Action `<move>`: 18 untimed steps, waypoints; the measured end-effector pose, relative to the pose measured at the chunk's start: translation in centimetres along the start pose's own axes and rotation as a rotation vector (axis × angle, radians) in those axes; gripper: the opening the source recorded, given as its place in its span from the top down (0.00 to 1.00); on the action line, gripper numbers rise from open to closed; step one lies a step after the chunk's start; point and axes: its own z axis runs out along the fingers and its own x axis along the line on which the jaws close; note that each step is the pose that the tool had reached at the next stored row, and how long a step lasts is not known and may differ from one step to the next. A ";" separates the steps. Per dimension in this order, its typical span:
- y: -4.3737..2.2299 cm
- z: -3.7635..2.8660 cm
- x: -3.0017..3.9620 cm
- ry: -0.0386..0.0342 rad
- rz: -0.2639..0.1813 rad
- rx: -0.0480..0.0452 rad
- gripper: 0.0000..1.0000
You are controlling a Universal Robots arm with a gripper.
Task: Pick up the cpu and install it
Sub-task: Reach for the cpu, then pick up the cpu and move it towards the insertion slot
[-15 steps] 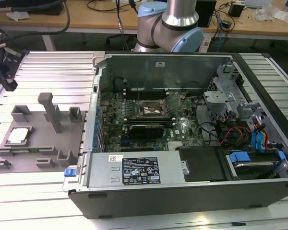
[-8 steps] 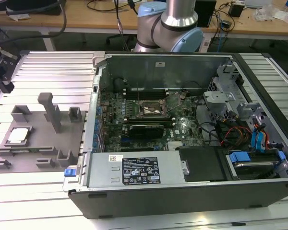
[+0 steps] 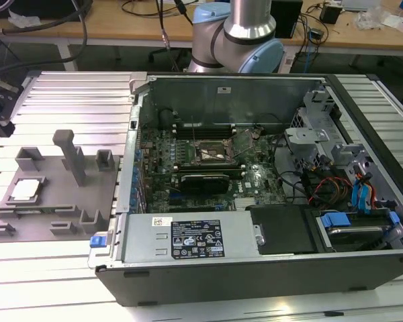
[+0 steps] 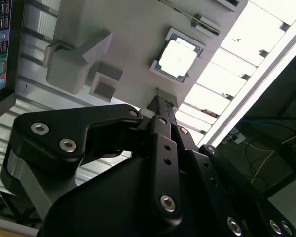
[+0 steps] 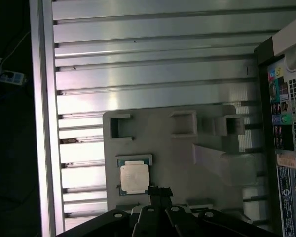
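I have the claw (image 5: 159,190) hanging over the grey fixture plate (image 5: 187,163), and what matters from here is the offset between it and the cpu (image 5: 134,177). In the first wrist view the chip lies flat in its shallow nest, just beside the claw's tip and a little off to one side, not centred under it. The second wrist view agrees: the claw (image 4: 158,103) points down at the plate and the cpu (image 4: 177,58) lies just beyond its tip, apart from it, silver top up and nothing on it.

The chip is square, so it has no long axis to line up on. Its edges run parallel with the plate's edges and with the nest's raised corners. By my reading the alignment turns on squaring to those edges and closing the sideways offset.

The claw is shut, and both wrist cameras look along its linkage. The cpu is not in its hold, and I see nothing else at its tip.

The open computer case (image 3: 255,235) stands on the far side of the claw from the chip, on the same slatted surface (image 3: 67,94). The socket (image 3: 211,154) inside it is well apart from the claw. In the exterior view the cpu (image 3: 25,190) sits towards that view's left, in the plate.
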 end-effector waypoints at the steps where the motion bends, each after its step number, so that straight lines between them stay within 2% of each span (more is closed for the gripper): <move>1: 0.01 0.01 0.01 -0.0001 0.000 -0.0011 0.89; 13: 0.00 0.09 0.01 0.0002 0.000 -0.0035 0.89; 18: -0.04 1.00 0.05 0.0001 0.000 -0.0032 0.89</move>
